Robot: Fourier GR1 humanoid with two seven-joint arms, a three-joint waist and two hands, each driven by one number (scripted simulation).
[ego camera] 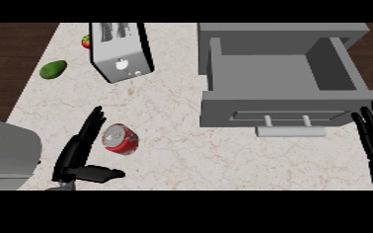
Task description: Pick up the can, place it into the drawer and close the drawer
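A red can (120,139) with a silver top stands upright on the marble counter, left of centre. My left hand (79,150) is right beside it on its left, fingers straight and pointing up the view, thumb sticking out below the can; it does not hold the can. The grey drawer (280,109) stands pulled open at the right, its inside bare, with a pale bar handle (290,131) on its front. My right hand (364,133) shows only as straight fingers at the right edge, just right of the drawer front.
A silver toaster (120,52) stands at the back left, with a red tomato (86,42) behind it and a green avocado (53,69) to its left. A grey object (16,153) sits at the left edge. Dark floor borders the counter's left side.
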